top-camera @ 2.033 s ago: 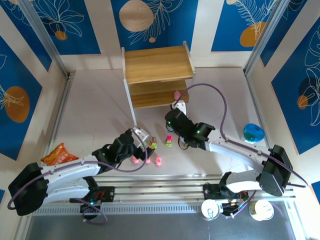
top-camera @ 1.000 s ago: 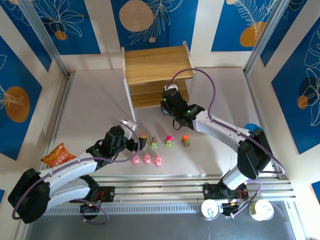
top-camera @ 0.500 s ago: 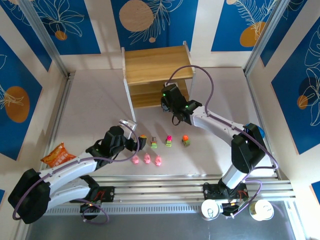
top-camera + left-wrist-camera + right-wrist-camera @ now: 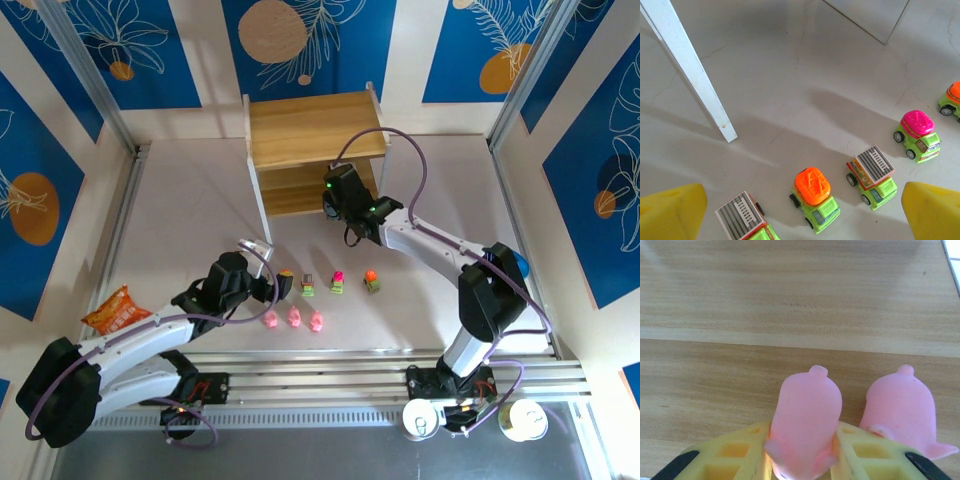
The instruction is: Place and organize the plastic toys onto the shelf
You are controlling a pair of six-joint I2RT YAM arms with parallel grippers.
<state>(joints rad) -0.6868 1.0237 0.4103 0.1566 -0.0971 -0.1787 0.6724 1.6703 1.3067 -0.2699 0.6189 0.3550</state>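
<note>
My right gripper [image 4: 802, 442] is clamped on a pink pig [image 4: 807, 400], with a yellow finger pressed to each of its flanks, low over the wooden board of the shelf [image 4: 790, 305]. A second pig [image 4: 900, 402] stands just beside it on the right, close but apart. From above, this arm reaches into the front of the lower tier, so I judge that I am midway through setting this pig down in a row. I cannot tell whether it rests on the board yet. The next move calls for a small descent if needed, then parting the fingers and backing straight out, without nudging the neighbour, the upper board or the white side support. My left gripper [image 4: 800, 205] hangs over the table with its yellow fingers [image 4: 670, 212] wide apart and nothing between them. Below it stand five little trucks in a loose line: a grey-topped truck [image 4: 742, 217], an orange-topped truck [image 4: 812, 187], another grey one [image 4: 872, 170], a pink-topped truck [image 4: 917, 127] and one more orange top at the picture's edge [image 4: 952, 95]. Three more pigs [image 4: 294, 318] wait on the table near my bases, so most of the sorting remains. An orange snack bag [image 4: 118, 308] lies far to the left, out of the way.
</note>
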